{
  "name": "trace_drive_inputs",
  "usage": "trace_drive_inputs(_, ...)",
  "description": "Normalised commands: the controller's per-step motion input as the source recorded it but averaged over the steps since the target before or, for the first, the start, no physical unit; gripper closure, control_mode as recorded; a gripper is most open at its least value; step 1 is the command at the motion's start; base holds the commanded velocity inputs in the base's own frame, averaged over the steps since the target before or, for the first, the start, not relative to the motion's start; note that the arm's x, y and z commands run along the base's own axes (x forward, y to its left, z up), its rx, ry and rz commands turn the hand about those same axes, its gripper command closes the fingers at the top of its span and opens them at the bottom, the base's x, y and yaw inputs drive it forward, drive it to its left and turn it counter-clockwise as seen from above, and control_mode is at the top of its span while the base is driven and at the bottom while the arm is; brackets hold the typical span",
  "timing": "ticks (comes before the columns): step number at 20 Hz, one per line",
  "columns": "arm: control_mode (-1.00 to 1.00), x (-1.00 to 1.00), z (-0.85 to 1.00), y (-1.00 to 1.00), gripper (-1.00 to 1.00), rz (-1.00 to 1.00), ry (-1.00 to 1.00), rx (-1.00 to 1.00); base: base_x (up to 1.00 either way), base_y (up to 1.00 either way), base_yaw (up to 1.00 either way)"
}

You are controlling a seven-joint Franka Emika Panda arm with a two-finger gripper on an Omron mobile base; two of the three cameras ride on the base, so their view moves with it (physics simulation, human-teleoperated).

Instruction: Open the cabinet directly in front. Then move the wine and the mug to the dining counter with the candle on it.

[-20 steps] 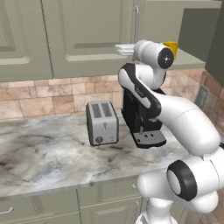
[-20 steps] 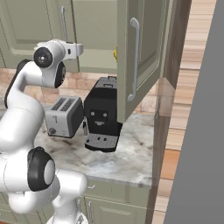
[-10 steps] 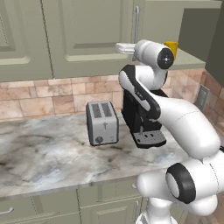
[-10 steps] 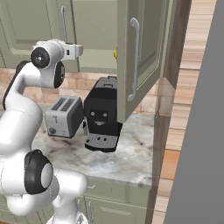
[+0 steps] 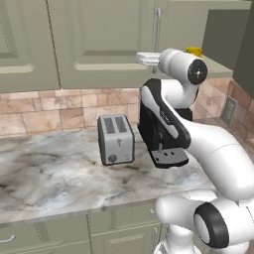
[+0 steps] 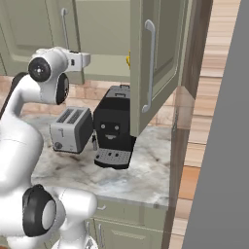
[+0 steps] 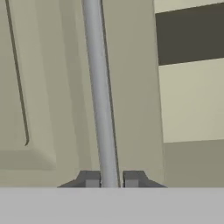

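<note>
- The gripper (image 7: 112,178) stood clamped on the long silver bar handle (image 7: 99,87) of the sage-green cabinet (image 5: 99,44), one dark fingertip (image 7: 89,178) on each side of the bar.
- That left-hand cabinet door was slightly ajar; the right-hand door (image 6: 155,63) beside it hung wide open, with its own handle facing out.
- A small piece of the yellow mug (image 5: 194,51) showed on the cabinet's bottom shelf, behind the arm's wrist.
- Below the cabinet, a veined grey marble worktop (image 5: 54,183) ran along a wall of tan stone tiles (image 5: 44,106).
- A silver two-slot toaster (image 5: 116,139) sat on the worktop under the cabinet, a black coffee machine (image 6: 114,126) just beside it.
- Low green cabinets with drawers (image 5: 59,233) lay under the worktop.
- Past the worktop's end, pale wood planking (image 6: 204,112) showed.
</note>
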Motion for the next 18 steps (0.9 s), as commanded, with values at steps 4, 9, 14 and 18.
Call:
trace_drive_inputs(4,-1.00,-0.88,0.09,0.29,1.00,-0.08,0.00,0.00,0.00,0.00,0.00)
trace_drive_inputs(9,-1.00,-1.00,0.15,0.59,1.00,-0.17,0.00,-0.01,0.00,0.00,0.00)
trace_drive_inputs(14,-1.00,-0.97,0.07,0.75,1.00,-0.21,0.00,-0.04,0.00,0.00,0.00)
trace_drive_inputs(18,-1.00,-0.77,0.03,0.96,1.00,-0.24,0.00,-0.08,0.00,0.00,0.00)
